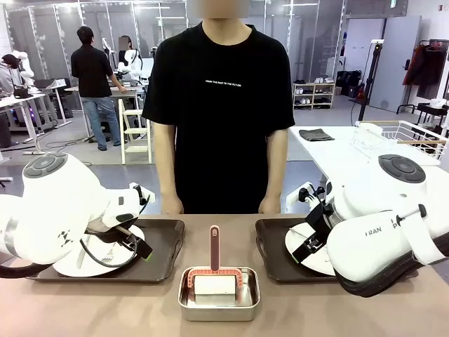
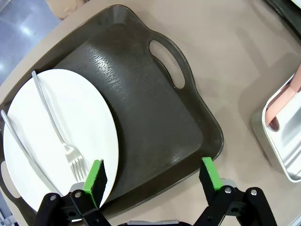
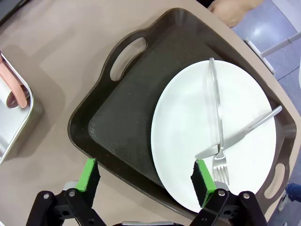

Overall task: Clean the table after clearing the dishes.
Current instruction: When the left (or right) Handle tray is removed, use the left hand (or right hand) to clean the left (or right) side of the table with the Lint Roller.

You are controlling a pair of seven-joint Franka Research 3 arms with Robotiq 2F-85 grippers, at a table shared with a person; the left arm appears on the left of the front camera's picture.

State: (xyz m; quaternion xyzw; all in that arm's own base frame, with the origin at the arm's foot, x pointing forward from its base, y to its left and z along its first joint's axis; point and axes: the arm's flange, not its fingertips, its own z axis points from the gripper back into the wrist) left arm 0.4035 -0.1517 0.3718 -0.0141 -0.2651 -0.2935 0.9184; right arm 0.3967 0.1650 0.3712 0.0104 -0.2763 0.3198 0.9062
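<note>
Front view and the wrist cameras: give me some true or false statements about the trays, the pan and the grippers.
1. The left tray and the right tray each hold a white plate. True.
2. The left gripper is shut on a fork. False: its jaws stand open, holding nothing.
3. The steel pan sits on the left tray. False: it sits on the table between the trays.
4. The right gripper is open. True.
5. The person grips a tray. False: both hands are off the trays.
</note>
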